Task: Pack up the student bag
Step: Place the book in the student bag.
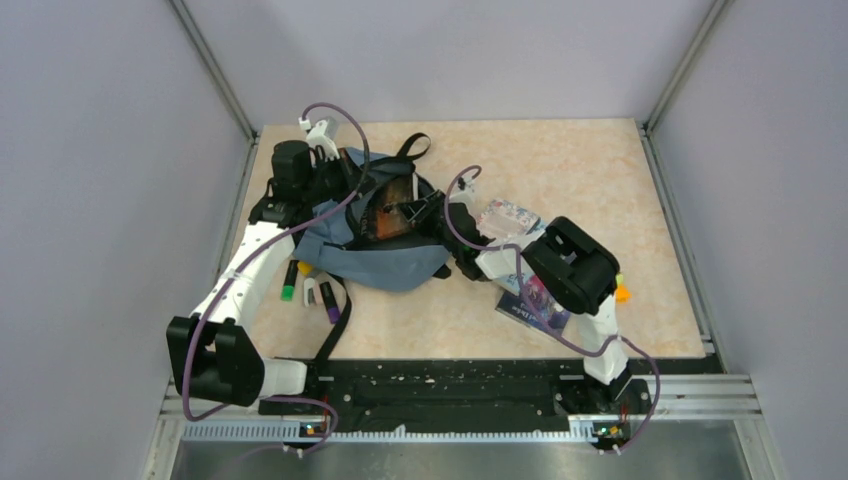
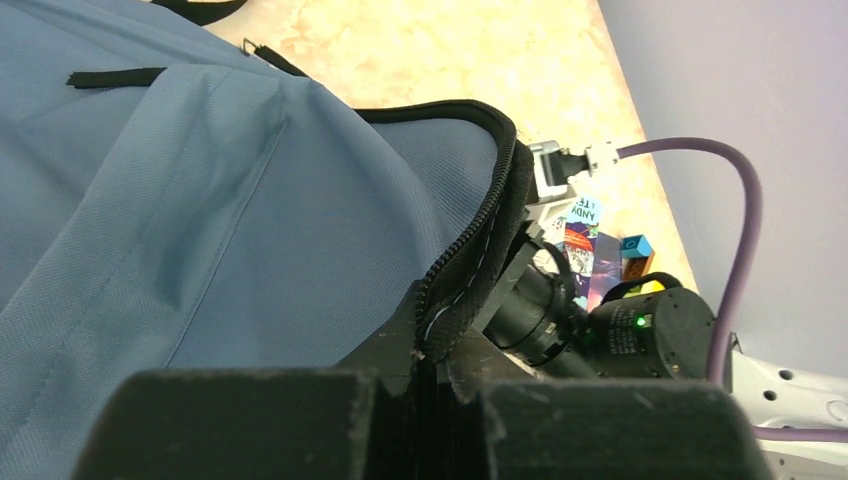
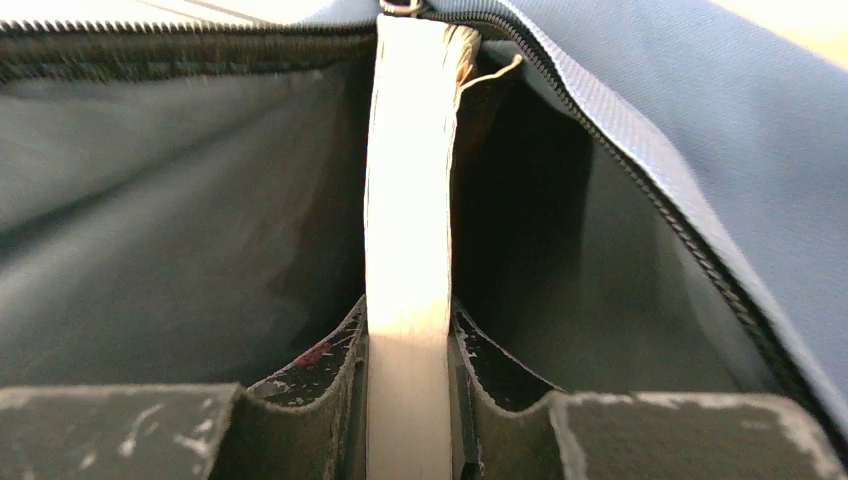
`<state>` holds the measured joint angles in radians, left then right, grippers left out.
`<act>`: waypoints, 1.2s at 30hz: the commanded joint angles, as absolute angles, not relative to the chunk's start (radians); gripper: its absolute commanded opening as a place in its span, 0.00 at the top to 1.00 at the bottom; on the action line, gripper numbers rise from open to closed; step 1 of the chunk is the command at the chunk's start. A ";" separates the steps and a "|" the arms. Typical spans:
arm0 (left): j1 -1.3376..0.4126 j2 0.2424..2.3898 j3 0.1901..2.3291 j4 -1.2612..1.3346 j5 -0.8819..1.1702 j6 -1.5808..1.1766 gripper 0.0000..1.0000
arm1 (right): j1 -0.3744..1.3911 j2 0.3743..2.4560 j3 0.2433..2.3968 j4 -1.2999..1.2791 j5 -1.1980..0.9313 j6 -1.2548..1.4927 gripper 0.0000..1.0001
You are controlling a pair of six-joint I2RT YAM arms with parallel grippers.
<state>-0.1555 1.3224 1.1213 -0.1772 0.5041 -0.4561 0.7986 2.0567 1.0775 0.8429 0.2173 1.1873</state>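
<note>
The grey-blue student bag [image 1: 385, 262] lies at the table's left middle with its main zipper open. My left gripper [image 1: 335, 172] is shut on the black zipper edge of the bag [image 2: 455, 300] and holds the opening up. My right gripper [image 1: 432, 208] is shut on a book, seen edge-on as a pale block of pages [image 3: 407, 230], and holds it inside the bag's dark compartment [image 3: 170, 220]. The book's brownish cover [image 1: 392, 208] shows in the opening from above.
Several markers [image 1: 310, 290] lie beside the bag's black strap [image 1: 338, 325] at the left. A clear pouch [image 1: 508, 218], a colourful booklet [image 1: 535, 305] and a small orange object [image 1: 622, 293] lie under and beside the right arm. Grey walls enclose the table.
</note>
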 commanded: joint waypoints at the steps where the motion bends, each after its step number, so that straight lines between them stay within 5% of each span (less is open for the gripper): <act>1: -0.156 1.296 1.156 -0.069 0.590 -0.499 1.00 | 0.832 2.100 1.220 0.971 0.190 1.156 1.00; 7: -0.156 1.293 1.153 -0.059 0.601 -0.505 1.00 | 0.847 2.110 1.286 0.895 0.231 1.037 0.99; 14: -0.156 1.285 1.151 -0.073 0.564 -0.490 1.00 | 0.847 2.017 1.214 0.863 0.297 0.888 0.54; 21: -0.156 1.282 1.169 -0.132 0.509 -0.457 1.00 | 0.874 1.822 1.116 0.834 0.308 0.702 0.32; 31: -0.156 1.273 1.200 -0.219 0.418 -0.406 1.00 | 0.923 1.428 0.893 0.594 0.402 0.412 0.22; 36: -0.156 1.262 1.190 -0.247 0.404 -0.399 1.00 | 0.856 1.255 0.893 0.228 0.297 0.255 0.09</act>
